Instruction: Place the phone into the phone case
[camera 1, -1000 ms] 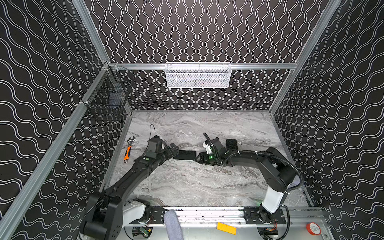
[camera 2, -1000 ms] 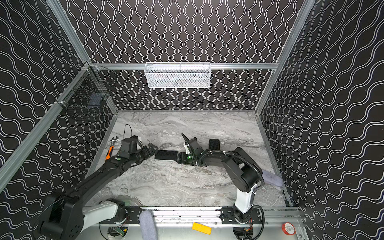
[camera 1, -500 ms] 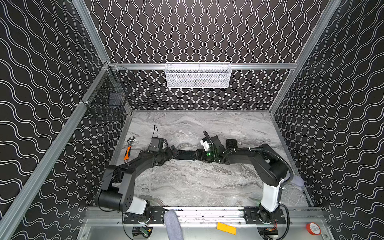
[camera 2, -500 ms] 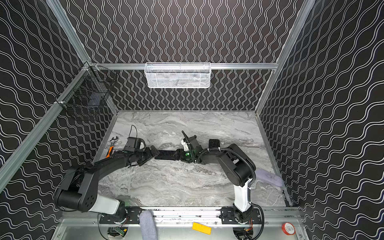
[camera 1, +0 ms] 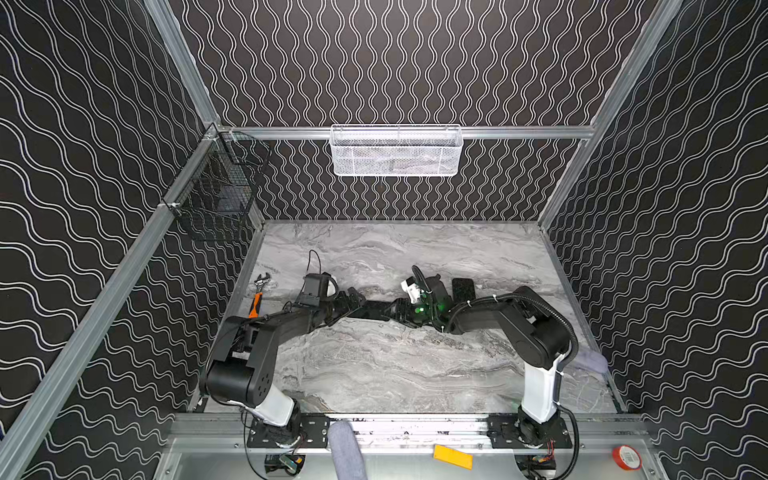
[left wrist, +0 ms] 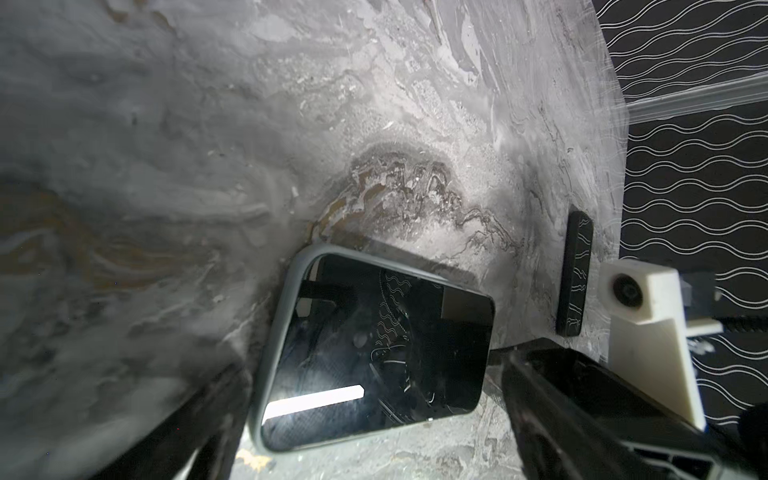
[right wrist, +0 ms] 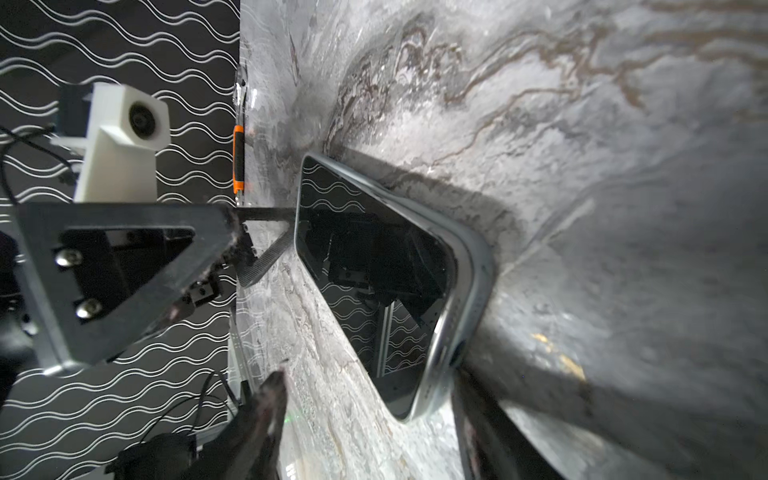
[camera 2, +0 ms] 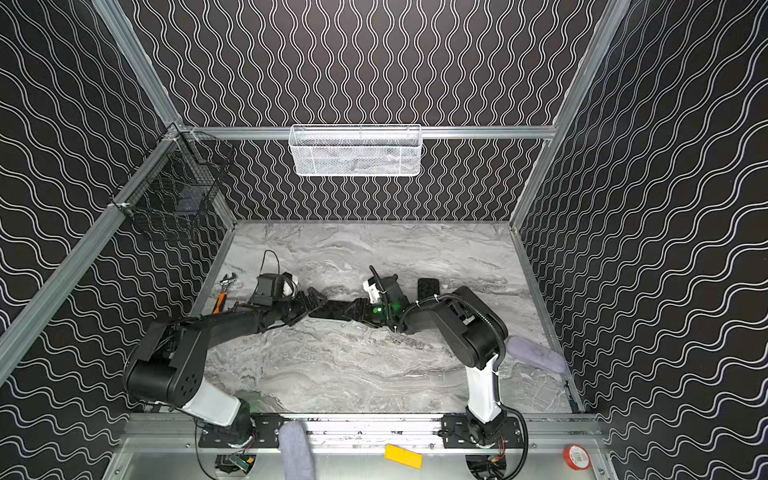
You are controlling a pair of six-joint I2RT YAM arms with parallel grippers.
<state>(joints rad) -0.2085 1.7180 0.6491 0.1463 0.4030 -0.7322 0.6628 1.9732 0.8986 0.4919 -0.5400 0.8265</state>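
Phone [camera 1: 376, 311] of glossy black glass, rounded grey rim, flat and ungripped on veined marble table [camera 1: 374, 374], unmoved this past second, straddled by wide-spread left gripper [camera 1: 352, 306] at 9 o'clock, half-parted right gripper [camera 1: 400, 311] at 3 o'clock.

table [camera 1: 374, 365] grey marble, brown veining | walls [camera 1: 395, 62] black, white wavy lines | phone [left wrist: 374, 349] black glossy screen, grey rim | wrench [camera 1: 256, 305] orange handle | wall basket [camera 1: 396, 151] white mesh | side basket [camera 1: 216, 203] black wire | tape roll [camera 1: 626, 457] red
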